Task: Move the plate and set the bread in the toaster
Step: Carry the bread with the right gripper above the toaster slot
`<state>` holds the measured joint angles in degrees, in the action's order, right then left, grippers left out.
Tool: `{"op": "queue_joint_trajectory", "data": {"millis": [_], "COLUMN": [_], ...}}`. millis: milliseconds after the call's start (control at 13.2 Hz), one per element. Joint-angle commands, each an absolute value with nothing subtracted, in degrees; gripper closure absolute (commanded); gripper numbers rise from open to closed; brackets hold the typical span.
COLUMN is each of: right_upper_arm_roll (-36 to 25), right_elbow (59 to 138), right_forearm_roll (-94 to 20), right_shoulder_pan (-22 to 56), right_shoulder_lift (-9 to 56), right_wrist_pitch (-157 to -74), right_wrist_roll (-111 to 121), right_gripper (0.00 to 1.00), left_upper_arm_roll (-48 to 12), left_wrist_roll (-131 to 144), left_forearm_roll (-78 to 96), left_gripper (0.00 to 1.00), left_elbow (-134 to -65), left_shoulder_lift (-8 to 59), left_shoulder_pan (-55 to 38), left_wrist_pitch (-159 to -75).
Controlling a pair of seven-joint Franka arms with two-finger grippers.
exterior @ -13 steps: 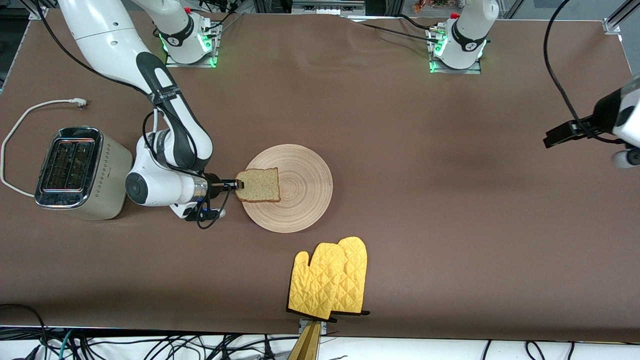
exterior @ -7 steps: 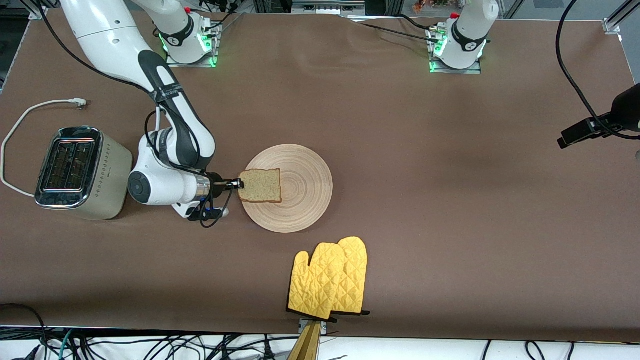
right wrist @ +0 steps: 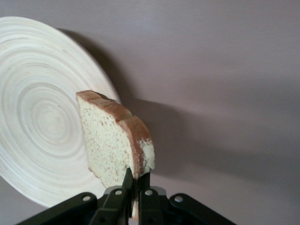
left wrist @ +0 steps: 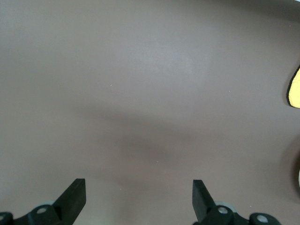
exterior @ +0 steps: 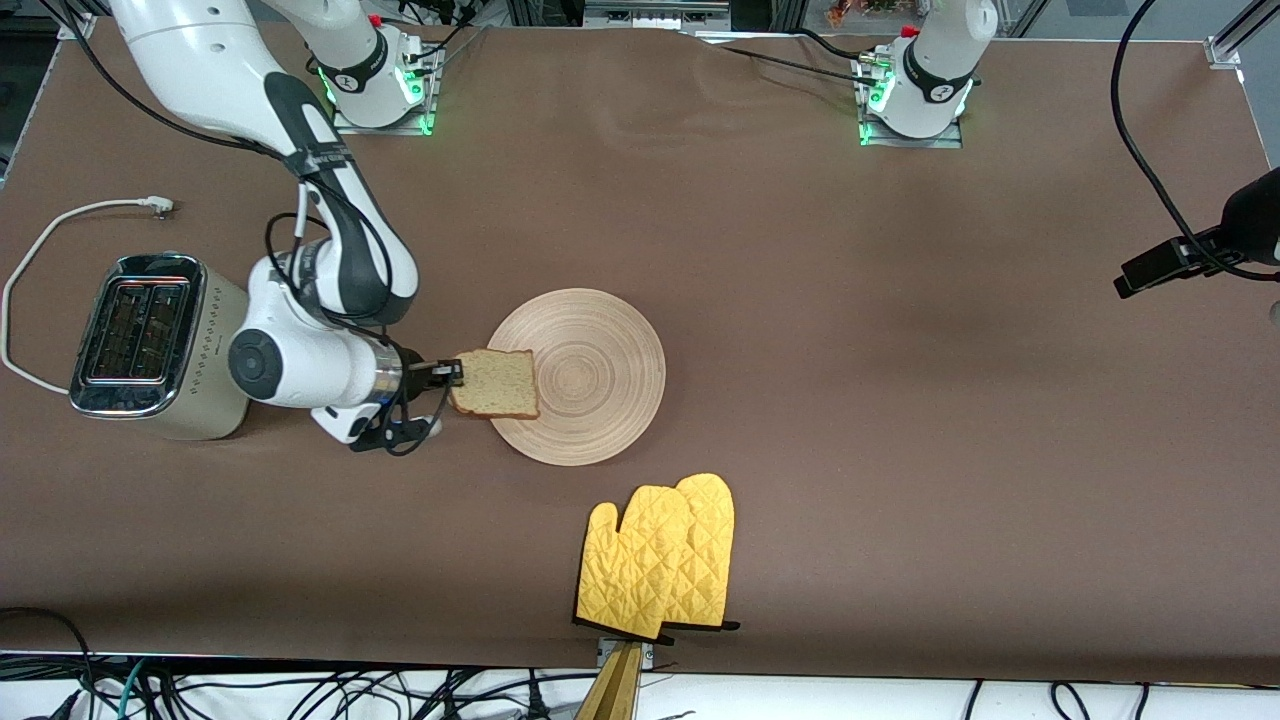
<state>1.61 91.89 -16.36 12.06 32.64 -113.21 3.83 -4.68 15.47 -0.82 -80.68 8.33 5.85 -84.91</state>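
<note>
The light-wood plate point(exterior: 585, 375) lies mid-table; it also shows in the right wrist view point(right wrist: 42, 117). My right gripper point(exterior: 455, 373) is shut on the crust edge of the speckled bread slice point(exterior: 495, 384) and holds it over the plate's rim toward the toaster. In the right wrist view the gripper point(right wrist: 136, 180) pinches the bread point(right wrist: 115, 140) by its edge. The cream-white toaster point(exterior: 160, 345) stands at the right arm's end of the table, slots empty. My left gripper point(left wrist: 138, 192) is open and empty over bare table; in the front view only a part of that arm shows at the frame's edge.
A pair of yellow oven mitts point(exterior: 660, 555) lies nearer to the front camera than the plate; an edge of one shows in the left wrist view point(left wrist: 294, 89). The toaster's white cord point(exterior: 50, 235) curls beside it. A brown cloth covers the table.
My right gripper has moved toward the toaster with the bread, from over the plate's inside to over its rim. The left arm drew a little farther out of the front view.
</note>
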Motion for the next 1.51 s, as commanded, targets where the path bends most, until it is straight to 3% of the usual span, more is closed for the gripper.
{"op": "queue_joint_trajectory", "data": {"millis": [0, 227, 454, 908, 1438], "right_upper_arm_roll": [-4.45, -10.36, -14.4, -29.25, -31.03], "right_elbow": [84.23, 76.92, 75.94, 75.76, 75.76], "right_forearm_roll": [-15.03, -10.31, -2.74, 0.26, 4.4], "right_shoulder_pan": [11.16, 11.16, 11.16, 11.16, 10.99], "right_shoulder_lift": [31.29, 29.8, 25.76, 25.58, 26.36], "right_wrist_pitch": [-100.34, -87.66, -83.07, -82.79, -83.84], "right_wrist_roll": [4.57, 4.83, 6.14, 19.59, 20.04], "right_gripper": [1.0, 1.0, 1.0, 1.0, 1.0], "left_upper_arm_roll": [-4.83, -4.83, -4.83, -4.83, -4.92], "left_wrist_roll": [16.08, 16.08, 16.08, 16.17, 16.17], "left_forearm_roll": [-0.17, -0.26, -0.35, -0.26, -0.35], "left_gripper": [0.0, 0.0, 0.0, 0.0, 0.0], "left_elbow": [-78.93, -78.93, -78.93, -78.93, -78.93], "left_shoulder_lift": [9.05, 9.14, 9.14, 9.23, 9.23], "left_shoulder_pan": [5.89, 5.89, 5.89, 5.8, 5.71], "left_wrist_pitch": [-84.11, -84.11, -84.11, -84.11, -84.11]}}
